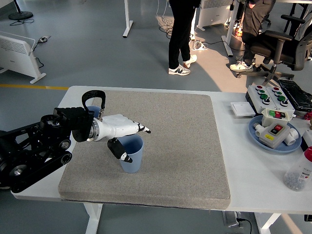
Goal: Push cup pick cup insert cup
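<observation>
A light blue cup (134, 158) stands upright on the grey mat (175, 146), left of its middle. My left hand (132, 142) comes in from the left and sits at this cup. Its white fingers (139, 128) stretch flat over the far rim, and the black thumb (118, 149) points down along the cup's left outer wall. The hand is open, not clasped on the cup. A second blue cup (93, 111) stands at the mat's far left corner, mostly hidden behind my forearm.
On the table's right stand a blue plate (258, 137) holding a white control box, a button panel (268, 95), a small white plate (242, 109) and a clear bottle (298, 175). People and an office chair are on the floor beyond the table.
</observation>
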You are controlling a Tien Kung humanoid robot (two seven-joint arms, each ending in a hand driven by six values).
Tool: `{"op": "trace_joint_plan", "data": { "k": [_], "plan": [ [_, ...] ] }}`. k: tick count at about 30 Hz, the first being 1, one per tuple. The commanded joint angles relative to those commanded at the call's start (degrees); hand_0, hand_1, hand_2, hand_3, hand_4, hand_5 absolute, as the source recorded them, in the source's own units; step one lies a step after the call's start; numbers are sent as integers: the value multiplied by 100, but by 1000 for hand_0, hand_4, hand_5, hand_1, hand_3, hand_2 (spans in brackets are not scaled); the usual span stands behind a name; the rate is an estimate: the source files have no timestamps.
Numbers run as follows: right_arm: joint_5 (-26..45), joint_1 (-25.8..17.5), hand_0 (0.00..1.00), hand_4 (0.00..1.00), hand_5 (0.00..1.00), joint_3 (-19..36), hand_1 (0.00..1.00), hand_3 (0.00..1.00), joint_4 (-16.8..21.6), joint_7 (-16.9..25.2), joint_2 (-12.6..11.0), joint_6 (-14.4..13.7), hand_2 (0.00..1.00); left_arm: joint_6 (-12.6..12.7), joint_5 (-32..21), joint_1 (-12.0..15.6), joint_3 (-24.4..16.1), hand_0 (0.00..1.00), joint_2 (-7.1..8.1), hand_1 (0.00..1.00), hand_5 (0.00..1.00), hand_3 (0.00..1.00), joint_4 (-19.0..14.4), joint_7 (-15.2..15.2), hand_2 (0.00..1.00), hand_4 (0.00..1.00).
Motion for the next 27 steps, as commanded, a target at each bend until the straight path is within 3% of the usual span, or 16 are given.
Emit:
{"op": "trace_joint_plan", "data": {
  "k": [1, 6, 7, 12, 13, 19, 20, 25, 26, 27],
  "plan": [
    [-6, 0, 527, 73, 789, -2, 546, 579, 0, 1, -1, 2, 564, -11, 16, -10, 17, 573, -6, 730, 169, 810, 19, 0, 880, 786],
    [-19, 2, 527, 73, 789, -10, 546, 579, 0, 3, -6, 7, 564, -57, 62, -45, 72, 573, -23, 730, 169, 810, 77, -2, 880, 786],
    [-14, 0, 527, 75, 779, -15, 546, 578, 0, 2, -6, 5, 564, -66, 59, -56, 88, 538, -28, 703, 128, 715, 83, 3, 847, 741],
    [-11, -12, 527, 75, 779, -21, 546, 578, 0, -4, -6, 1, 564, -82, 53, -69, 124, 538, -47, 703, 128, 715, 120, 3, 847, 741],
    [-20, -16, 527, 75, 775, -25, 546, 579, 0, -3, -7, 5, 564, -86, 58, -63, 127, 491, -44, 632, 120, 579, 118, 0, 754, 702],
    [-57, -41, 527, 75, 775, -16, 546, 579, 0, -6, -9, 10, 564, -98, 136, -14, 129, 491, 0, 632, 120, 579, 60, -34, 754, 702],
    [-61, -43, 527, 76, 775, -14, 546, 579, 0, -7, -9, 10, 564, -103, 147, -6, 120, 510, 8, 566, 103, 522, 47, -37, 650, 661],
    [-88, -53, 527, 76, 775, -9, 546, 579, 0, -11, -11, 15, 564, -200, 143, 33, 38, 510, 92, 566, 103, 522, -97, -46, 650, 661],
    [-89, -53, 527, 76, 775, -7, 546, 579, 0, -12, -10, 14, 564, -218, 137, 36, 25, 532, 110, 537, 89, 486, -128, -43, 581, 635],
    [-82, -58, 527, 76, 775, -9, 546, 579, 0, -13, -10, 10, 564, -248, 111, 38, -11, 532, 155, 537, 89, 486, -203, -37, 581, 635]
  ]
}}
